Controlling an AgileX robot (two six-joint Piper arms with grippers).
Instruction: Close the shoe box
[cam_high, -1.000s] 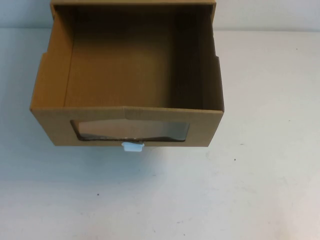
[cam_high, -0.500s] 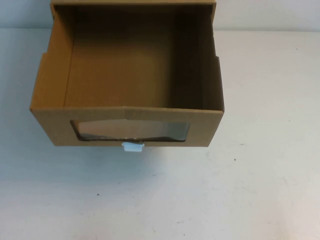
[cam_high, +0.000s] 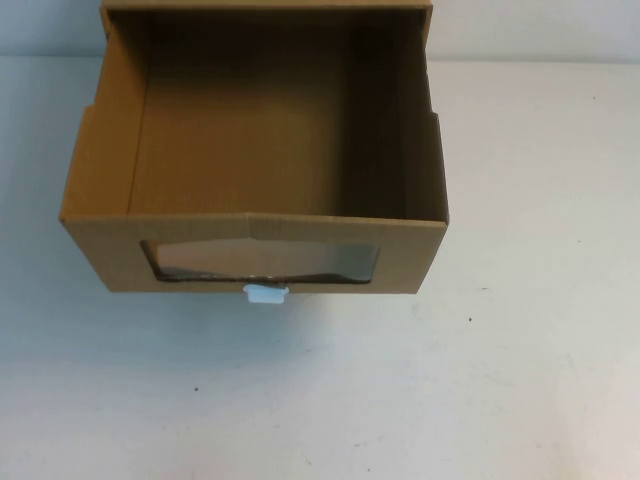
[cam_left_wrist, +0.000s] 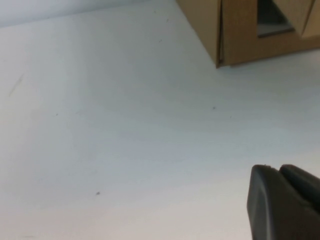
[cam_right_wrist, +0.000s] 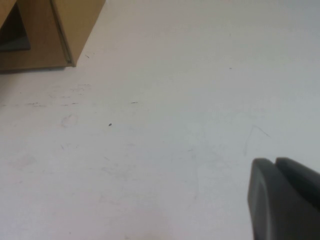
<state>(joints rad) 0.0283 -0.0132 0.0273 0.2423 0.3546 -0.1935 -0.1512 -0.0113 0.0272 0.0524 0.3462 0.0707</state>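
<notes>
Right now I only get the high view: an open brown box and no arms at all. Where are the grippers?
Observer: The left gripper hangs over the table, on the box's left side and apart from it.
Operator: And the other one?
Observer: The right gripper hangs over the table too, on the box's right side.
Operator: Is either one touching the box?
Observer: No. Each wrist view shows just one front corner of the box, with open table between it and the gripper.
</notes>
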